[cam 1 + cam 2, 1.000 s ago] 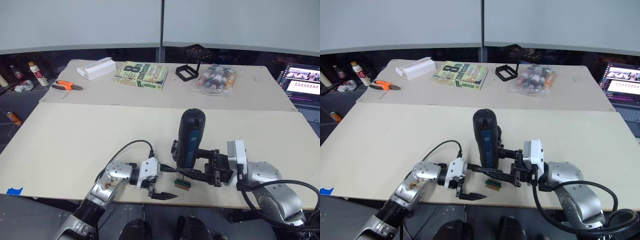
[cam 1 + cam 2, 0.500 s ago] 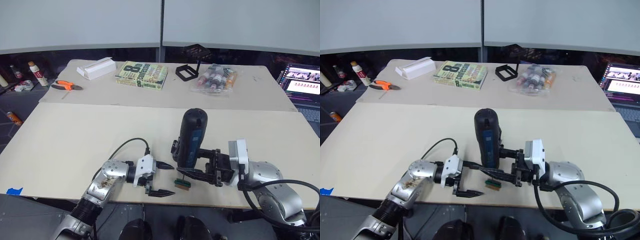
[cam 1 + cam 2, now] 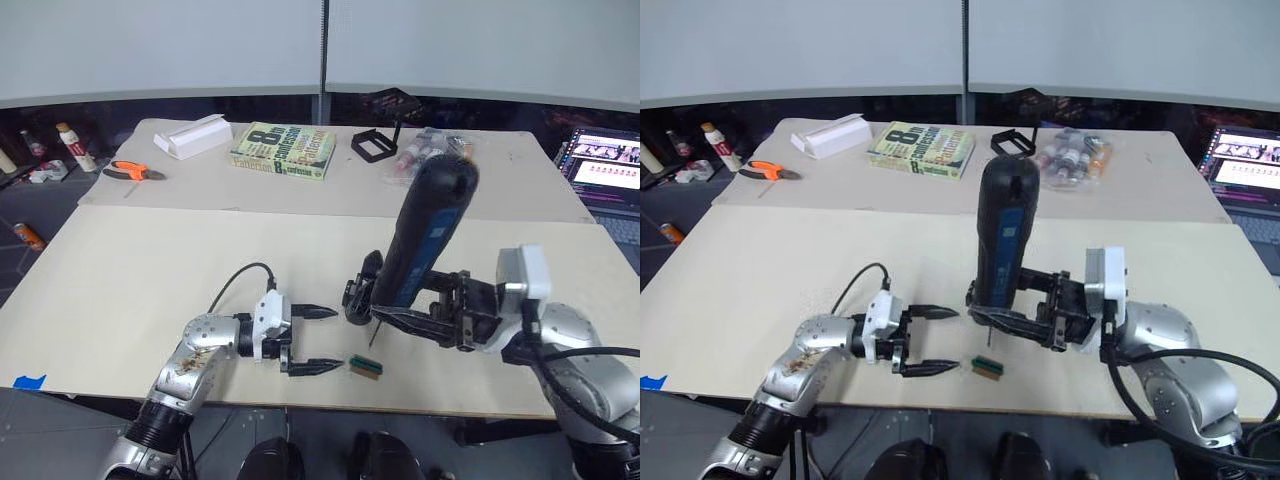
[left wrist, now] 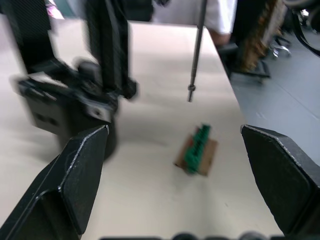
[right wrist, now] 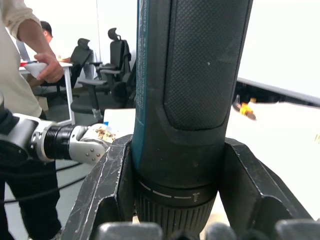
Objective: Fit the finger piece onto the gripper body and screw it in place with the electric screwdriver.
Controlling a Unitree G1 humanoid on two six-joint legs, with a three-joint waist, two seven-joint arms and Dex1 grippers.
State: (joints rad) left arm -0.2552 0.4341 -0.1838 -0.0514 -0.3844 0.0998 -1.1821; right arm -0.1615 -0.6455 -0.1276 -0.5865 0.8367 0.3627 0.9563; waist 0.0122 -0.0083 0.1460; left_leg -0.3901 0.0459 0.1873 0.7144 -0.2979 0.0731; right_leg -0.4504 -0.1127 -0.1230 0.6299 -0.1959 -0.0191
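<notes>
My right gripper (image 3: 424, 318) is shut on the electric screwdriver (image 3: 427, 232), a dark blue-black cylinder tilted with its top leaning right. Its thin bit (image 4: 196, 50) hangs just above the table near the front edge. The gripper body (image 3: 357, 297), a small black assembly, stands on the table right beside the screwdriver's lower end, also seen in the left wrist view (image 4: 75, 102). My left gripper (image 3: 318, 339) is open, lying low and pointing right at the gripper body, a short gap away. The finger piece is on the gripper body.
A tiny green-and-brown block (image 3: 364, 366) lies by the table's front edge, below the bit. At the back are a book (image 3: 284, 150), a white box (image 3: 193, 136), orange pliers (image 3: 135, 171), a black square frame (image 3: 374, 146), bagged bottles (image 3: 1072, 156) and a laptop (image 3: 605, 165). A person (image 5: 20, 60) stands beyond.
My right gripper has lifted the screwdriver up and to the right and tilted it. My left gripper has drawn back to the left. The green-and-brown block now lies uncovered.
</notes>
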